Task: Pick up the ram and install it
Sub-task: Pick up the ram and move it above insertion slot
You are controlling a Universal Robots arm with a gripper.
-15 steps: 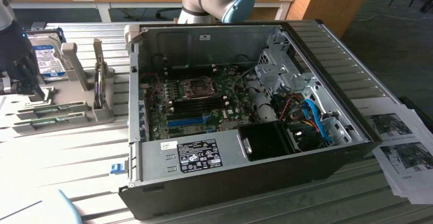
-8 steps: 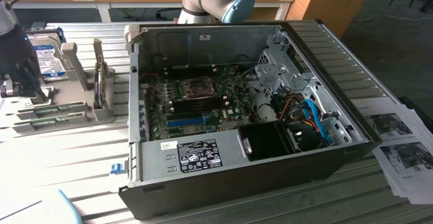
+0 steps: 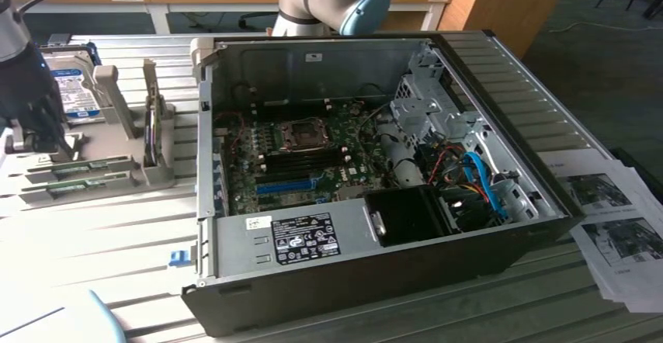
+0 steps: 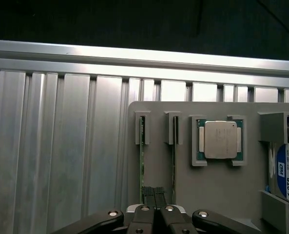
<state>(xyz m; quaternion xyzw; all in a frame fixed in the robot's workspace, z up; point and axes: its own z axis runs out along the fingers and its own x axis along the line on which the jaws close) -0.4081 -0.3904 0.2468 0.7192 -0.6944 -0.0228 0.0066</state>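
Wrist view: my gripper (image 4: 154,197) hangs with jaws closed on nothing, between two ram sticks (image 4: 142,161) standing on edge in a grey holder (image 4: 217,185), their long axes running straight away from the jaws

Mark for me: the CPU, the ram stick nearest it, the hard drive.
Square silver CPU (image 4: 221,139), wrist view, centre of its metal lid.
Thin green ram stick nearest the CPU (image 4: 174,163), wrist view, its visible long edge.
Boxy silver hard drive (image 4: 287,176), wrist view, blue-white label.
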